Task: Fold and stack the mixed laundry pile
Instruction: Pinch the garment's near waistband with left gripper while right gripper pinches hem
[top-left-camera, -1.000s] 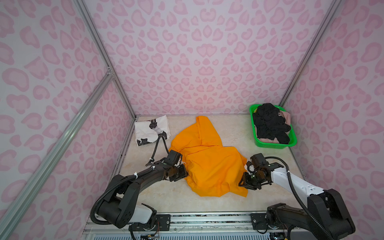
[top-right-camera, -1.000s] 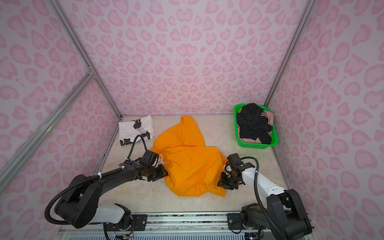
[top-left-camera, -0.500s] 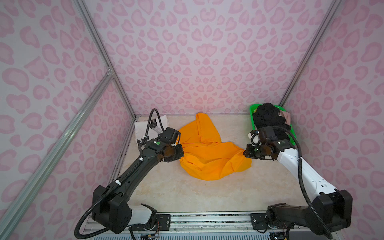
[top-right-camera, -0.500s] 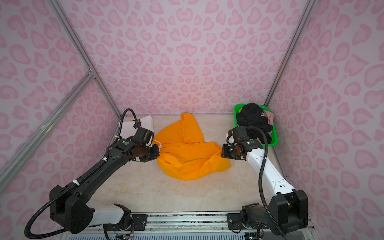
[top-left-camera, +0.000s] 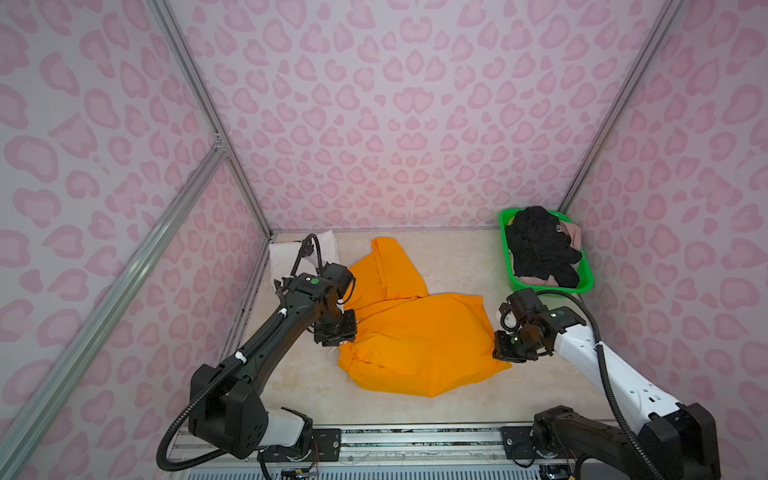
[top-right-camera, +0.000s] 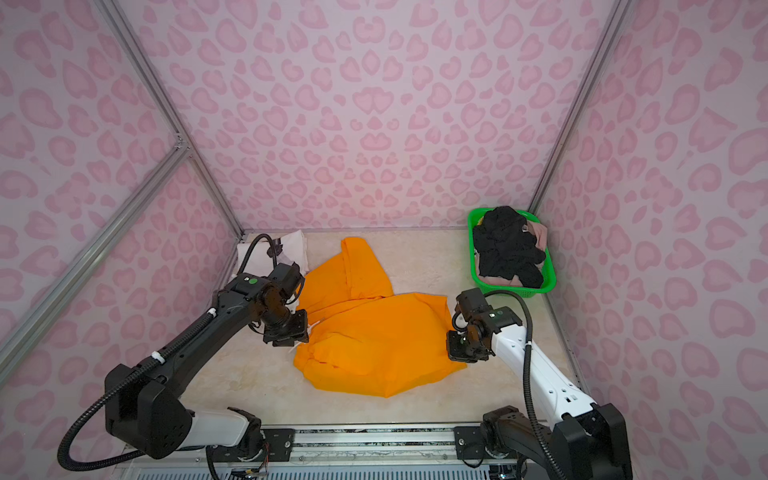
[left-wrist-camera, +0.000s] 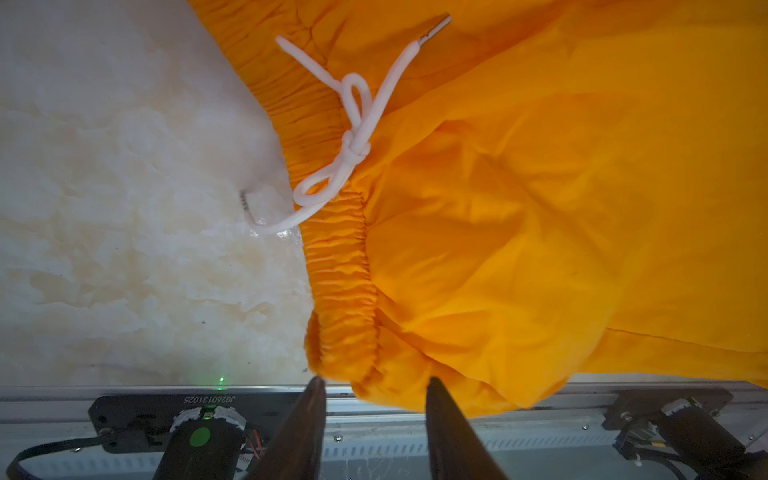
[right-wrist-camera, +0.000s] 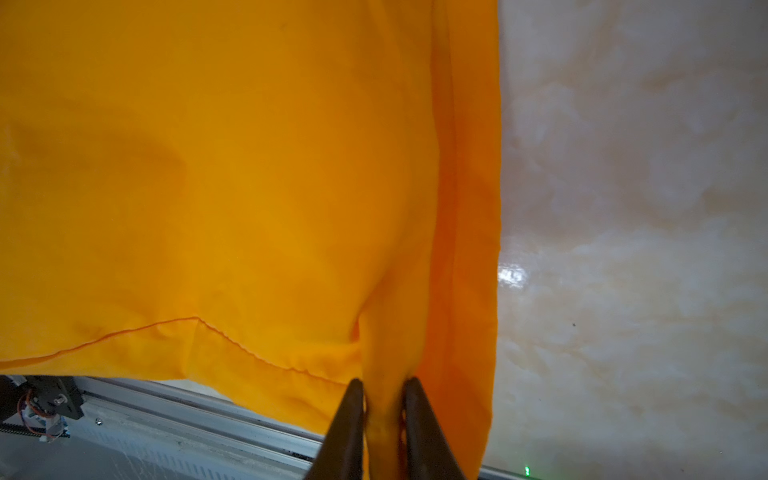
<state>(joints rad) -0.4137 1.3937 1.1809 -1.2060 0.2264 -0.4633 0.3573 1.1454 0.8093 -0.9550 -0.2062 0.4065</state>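
Both my grippers have come back toward the near edge since half a second ago, and the bright orange drawstring shorts (top-left-camera: 415, 336) now lie lower and wider on the pale marbled table (top-left-camera: 457, 257). Far left at the back sits the white T-shirt (top-left-camera: 286, 253), already set aside. My left gripper (left-wrist-camera: 372, 380) has its fingers apart, with the gathered waistband (left-wrist-camera: 345, 266) just at their tips and the white drawstring (left-wrist-camera: 353, 137) trailing onto the table. My right gripper (right-wrist-camera: 382, 384) is nearly together, with a fold of the shorts' hem filling the gap, so I judge it clamped on the shorts. Far right, the black knit piece (top-left-camera: 536, 245) and the beige-pink piece (top-left-camera: 571, 232) wait in the green mesh basket (top-left-camera: 505, 249). To finish this fold well, I should release both sides evenly, tuck the drawstring inside and smooth the puffed middle.
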